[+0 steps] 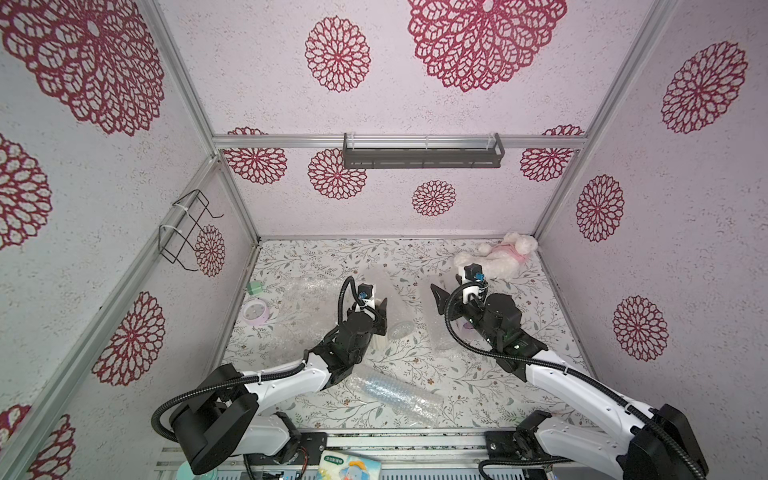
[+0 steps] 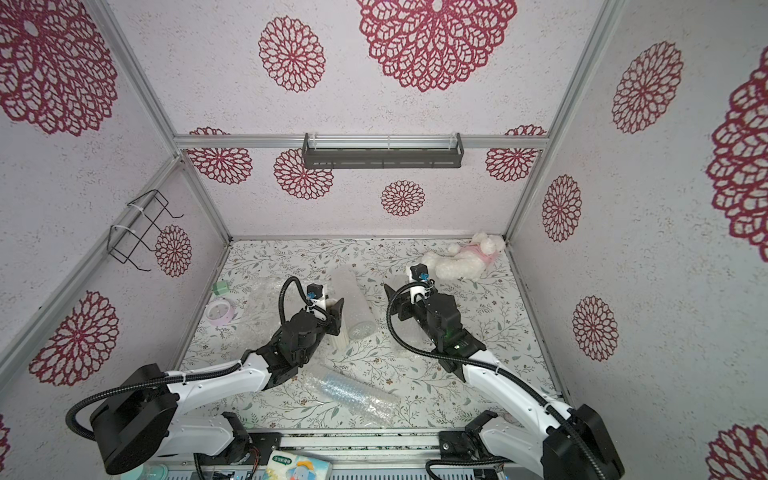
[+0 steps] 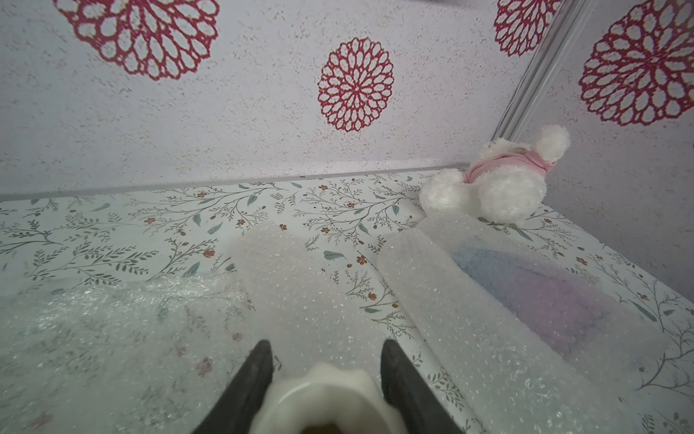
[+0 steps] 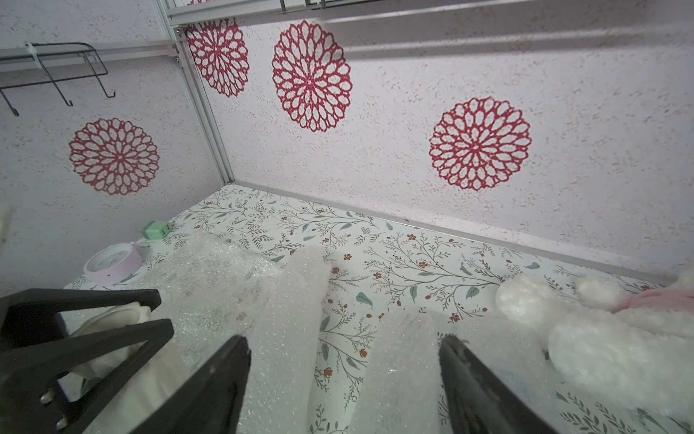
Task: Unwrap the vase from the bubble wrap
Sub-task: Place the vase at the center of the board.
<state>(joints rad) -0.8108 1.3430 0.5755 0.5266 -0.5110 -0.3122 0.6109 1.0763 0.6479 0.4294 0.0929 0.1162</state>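
A packet (image 1: 349, 465) sits at 6 o'clock, below the desk (image 1: 324, 257) edge. Just beyond it lies a bluish wrapped bundle (image 1: 395, 392). Mid-desk, the left claw (image 3: 326, 344) is clamped on the cream vase (image 1: 380, 343) near its scalloped rim. The vase looks bare. Loose wrap (image 1: 299, 307) lies flat at its 9 o'clock, and a roll (image 1: 390, 291) is just beside it at 1 o'clock. The right claw (image 4: 345, 340) hangs wide and empty over a second roll (image 3: 432, 285) at 3 o'clock.

The step seems to be parking the freed vase. Keep it plumb, lower it onto bare desk rather than slippery wrap, and let go only once the base sits flat. Its long axis runs about vertical, mouth up. Whether its base touches the desk I cannot tell.
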